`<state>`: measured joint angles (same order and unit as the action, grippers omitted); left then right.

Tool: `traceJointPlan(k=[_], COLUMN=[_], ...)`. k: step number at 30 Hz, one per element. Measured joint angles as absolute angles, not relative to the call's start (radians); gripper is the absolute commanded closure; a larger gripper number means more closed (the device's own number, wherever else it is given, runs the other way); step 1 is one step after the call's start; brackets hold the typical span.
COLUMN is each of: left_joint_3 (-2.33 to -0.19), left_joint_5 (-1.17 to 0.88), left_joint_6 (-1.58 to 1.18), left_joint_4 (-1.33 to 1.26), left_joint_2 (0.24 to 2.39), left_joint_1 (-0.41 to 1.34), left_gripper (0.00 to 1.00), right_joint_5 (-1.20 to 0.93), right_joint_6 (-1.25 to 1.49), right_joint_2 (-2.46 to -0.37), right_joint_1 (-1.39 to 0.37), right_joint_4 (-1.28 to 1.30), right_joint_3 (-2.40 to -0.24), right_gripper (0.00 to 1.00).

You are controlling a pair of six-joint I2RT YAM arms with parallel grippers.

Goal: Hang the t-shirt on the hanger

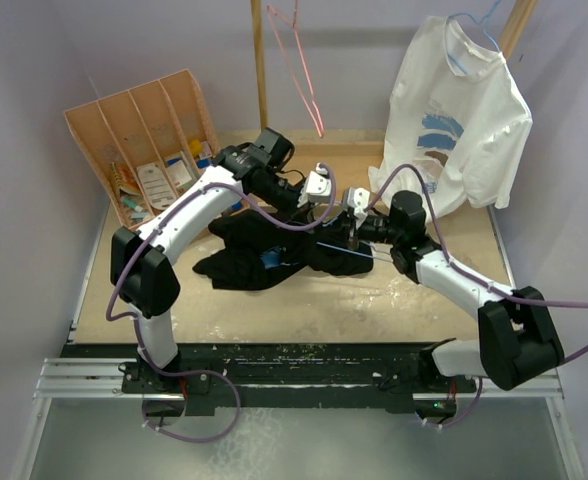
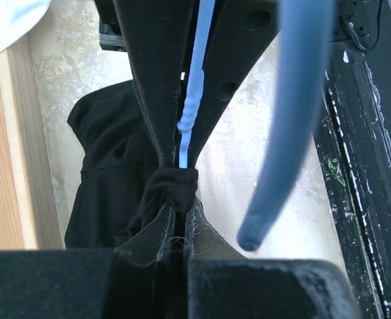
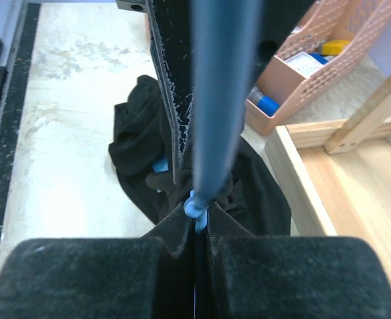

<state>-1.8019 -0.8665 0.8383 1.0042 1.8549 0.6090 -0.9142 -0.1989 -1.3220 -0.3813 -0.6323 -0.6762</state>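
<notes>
Along the near edge of the desk [image 1: 304, 305], both arm bases sit bolted to a black rail [image 1: 294, 365]. Just beyond them, mid-desk, the t-shirt [image 1: 259, 250] lies in a crumpled black heap. A patch of light blue shows among its folds, but no lettering can be read.

Over the right part of the heap the two tools meet almost tip to tip. The left tool [image 2: 181, 229] is closed, with a bunched fold of the t-shirt pinched between its pads. The right tool [image 3: 199, 229] is closed as well, clamped on the twisted wire neck of the hanger [image 2: 192, 93]. The thin light-blue wire runs between the fingers and, in the top view, out across the black cloth toward the right.

Farther back on the left, a wooden organizer [image 1: 144, 130] leans with packets in its slots — their labels are too small to read. At the far right a white t-shirt [image 1: 464, 120] hangs with a blue print whose wording is illegible. Between them, high at the back, a pink-red hanger [image 1: 299, 60] dangles beside a wooden post [image 1: 260, 70].
</notes>
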Motion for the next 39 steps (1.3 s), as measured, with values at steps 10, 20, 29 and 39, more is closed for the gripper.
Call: traceJointPlan(k=[10,20,29,39], left_joint_3=[-1.766,-1.752,-1.752,-1.752], left_joint_5=[-0.855,-0.848,-0.833,-0.846], left_joint_6=[0.902,0.932,0.937,0.889], left_joint_4=[1.044,1.069,1.082,1.024], left_joint_2=[1.815,1.78,1.774,1.76], left_joint_1=[0.6,0.602,0.603,0.594], left_gripper=[1.0,1.0,1.0,1.0], right_joint_5=[-1.036,-1.069,-0.974,-0.904], right_joint_6=[-0.326,-0.511,-0.543,-0.443], right_joint_2=[-1.414,-1.438,-1.399,-1.266], right_joint_1=[-0.386,-0.388,-0.371,-0.319], right_joint_4=[-0.367,-0.112,-0.088,-0.242], right_joint_3=[-0.845,-0.956,-0.917,-0.82], right_gripper=[0.73,0.6,0.53,0.47])
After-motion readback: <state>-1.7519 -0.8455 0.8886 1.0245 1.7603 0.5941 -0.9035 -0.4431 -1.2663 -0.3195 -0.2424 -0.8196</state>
